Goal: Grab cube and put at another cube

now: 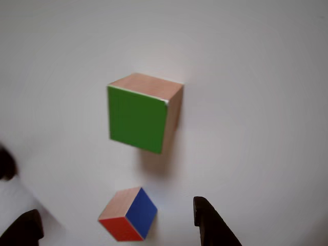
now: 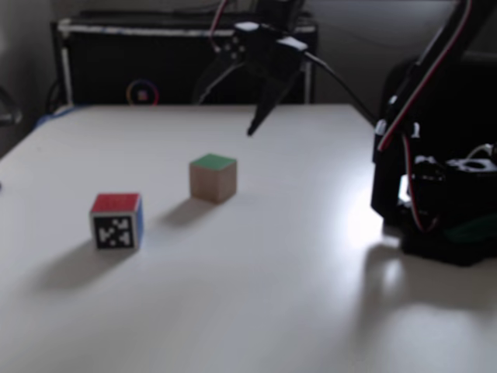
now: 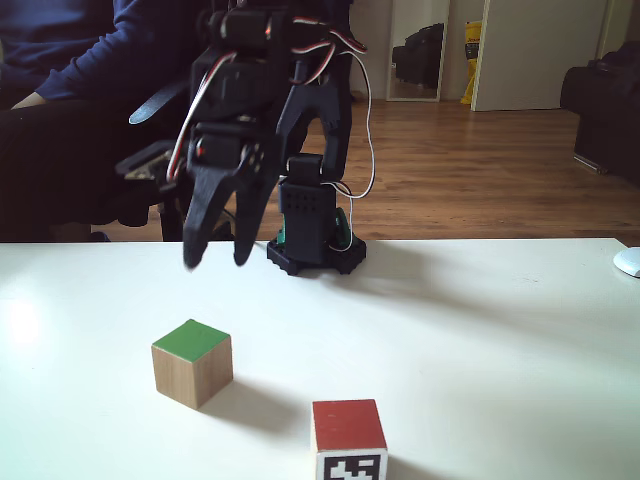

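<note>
Cube (image 3: 192, 362) sits untouched on the table (image 3: 480, 340), below my gripper (image 3: 214, 262), whose jaws stand apart and empty above it. Another cube (image 3: 348, 438) lies near; risk: an off-centre descent could nudge the green-topped block or clip its neighbour.

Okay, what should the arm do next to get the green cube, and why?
Probably bring the gripper straight down over the green-faced cube. The jaws are open and empty, well above the table, and the cube sits free, apart from the red-and-blue cube. In the other view, it lies ahead of the fingertips.
</note>
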You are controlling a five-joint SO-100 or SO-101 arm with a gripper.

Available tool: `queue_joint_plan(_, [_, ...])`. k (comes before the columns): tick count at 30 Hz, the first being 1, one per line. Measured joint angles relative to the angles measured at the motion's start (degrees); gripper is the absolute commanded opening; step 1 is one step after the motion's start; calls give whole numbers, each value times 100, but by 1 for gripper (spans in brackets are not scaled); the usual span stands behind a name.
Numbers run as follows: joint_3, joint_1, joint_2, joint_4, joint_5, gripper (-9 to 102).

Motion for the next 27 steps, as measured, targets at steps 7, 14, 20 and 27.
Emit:
queue_joint_plan(7, [-492, 229, -817, 88, 185, 48])
queue_joint_plan(14, [-527, 360, -1494, -176, 220, 48])
queue_joint_plan(20, [-554, 352, -1863, -466, 299, 49])
queue_joint_plan(27, [-606, 413, -2127, -650, 299, 49])
